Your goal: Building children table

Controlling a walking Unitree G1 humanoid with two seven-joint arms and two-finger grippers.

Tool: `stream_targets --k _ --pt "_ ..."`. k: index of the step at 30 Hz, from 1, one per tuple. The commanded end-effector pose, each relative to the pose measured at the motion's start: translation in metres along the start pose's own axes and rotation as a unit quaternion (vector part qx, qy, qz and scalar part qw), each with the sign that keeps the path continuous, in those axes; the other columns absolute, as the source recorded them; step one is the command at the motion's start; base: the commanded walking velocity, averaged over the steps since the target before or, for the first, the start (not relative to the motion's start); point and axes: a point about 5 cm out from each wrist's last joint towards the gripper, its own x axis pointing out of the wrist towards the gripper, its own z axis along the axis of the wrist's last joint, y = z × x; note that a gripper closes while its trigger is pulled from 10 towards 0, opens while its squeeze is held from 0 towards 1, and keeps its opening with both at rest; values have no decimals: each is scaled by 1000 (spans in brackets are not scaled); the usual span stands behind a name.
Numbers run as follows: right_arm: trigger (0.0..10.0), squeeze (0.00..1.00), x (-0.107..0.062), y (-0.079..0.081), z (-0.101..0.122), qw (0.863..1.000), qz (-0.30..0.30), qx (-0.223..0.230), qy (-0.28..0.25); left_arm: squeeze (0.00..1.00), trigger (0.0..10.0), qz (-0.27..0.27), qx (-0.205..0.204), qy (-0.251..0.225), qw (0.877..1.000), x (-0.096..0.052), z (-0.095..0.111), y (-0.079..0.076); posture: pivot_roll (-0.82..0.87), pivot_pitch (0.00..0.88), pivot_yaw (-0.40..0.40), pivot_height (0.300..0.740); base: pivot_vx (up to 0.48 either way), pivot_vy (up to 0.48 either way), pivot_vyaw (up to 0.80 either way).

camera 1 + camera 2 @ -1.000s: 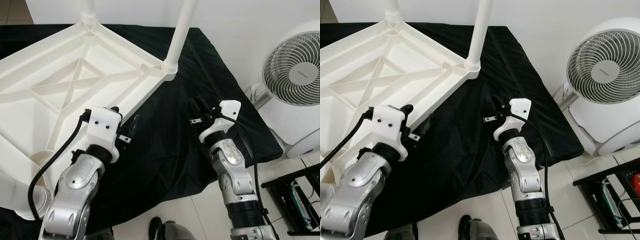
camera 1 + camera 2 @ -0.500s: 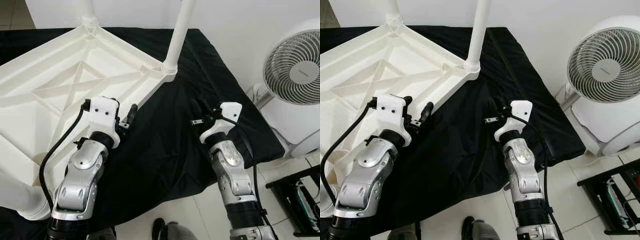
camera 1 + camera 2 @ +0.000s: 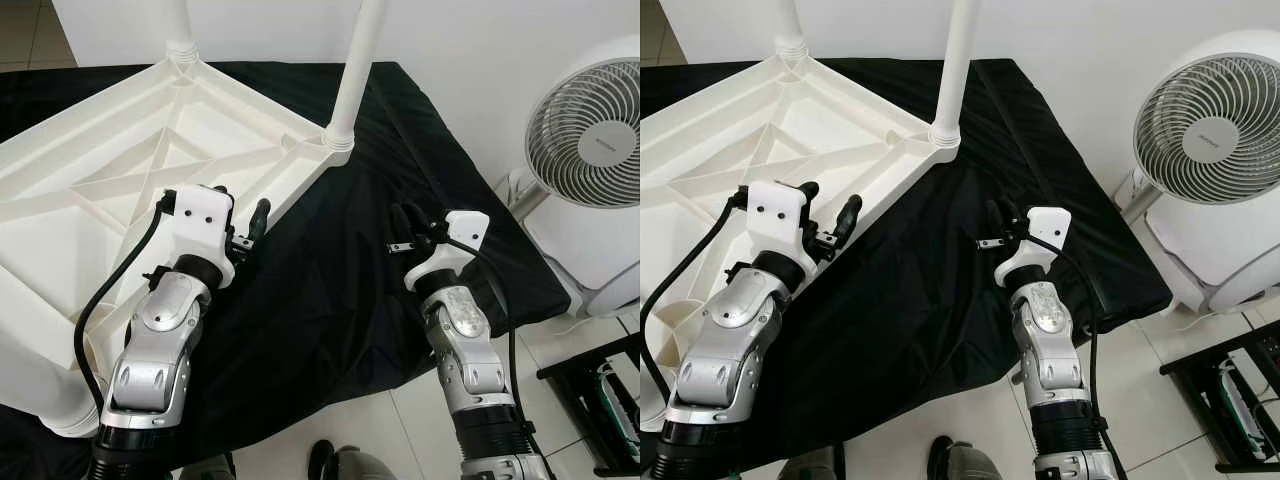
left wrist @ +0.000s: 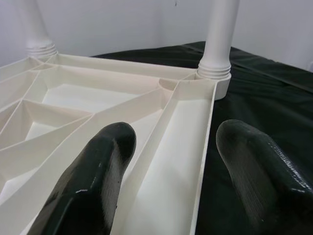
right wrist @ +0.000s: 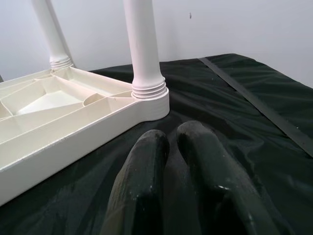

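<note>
— Where's the table from where you stand?

— The white plastic children's table (image 3: 120,190) lies upside down on a black cloth (image 3: 330,270), ribbed underside facing up. Three white legs are screwed in and stand upright: one at the near corner (image 3: 352,75), one at the far corner (image 3: 178,22) and one at the corner by the left arm. The near corner sits just over the cloth, well in front of the robot.

— And the left arm?

— The left gripper (image 3: 830,215) is right at the table's long side rail. Its two black fingers (image 4: 98,176) are spread wide, one over the white channel inside the rim and the other out over the cloth, so the rail (image 4: 198,161) runs between them. I can't tell whether either finger is actually touching the plastic.

— The right one?

— The right gripper (image 3: 408,222) hovers over bare cloth, well apart from the table, pointing toward the near-corner leg. Its fingers (image 5: 146,181) are pressed together side by side with nothing between them.

— Anything else around?

— A white floor fan (image 3: 590,140) stands to the robot's right beside the cloth, a dark rack (image 3: 600,400) shows at the lower right on the tiled floor (image 3: 350,420), and a black cable (image 3: 100,310) loops along the left arm.
</note>
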Motion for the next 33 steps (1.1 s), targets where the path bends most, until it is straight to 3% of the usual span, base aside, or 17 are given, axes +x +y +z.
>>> stream_targets --k 1,26,33 --pt "10000 0 -2 -4 -3 1000 -6 -8 6 0 10000 28 2 -3 1000 1 0 2 188 147 -88 740 0 -352 0" --pt "10000 0 -3 -7 -4 1000 -3 -19 5 0 10000 26 2 -6 1000 5 -4 2 177 121 -96 740 0 -350 0" --pt "10000 0 -4 -7 -5 1000 -2 -18 5 0 10000 20 -3 -2 1000 5 -6 -1 174 125 -104 740 0 0 0"
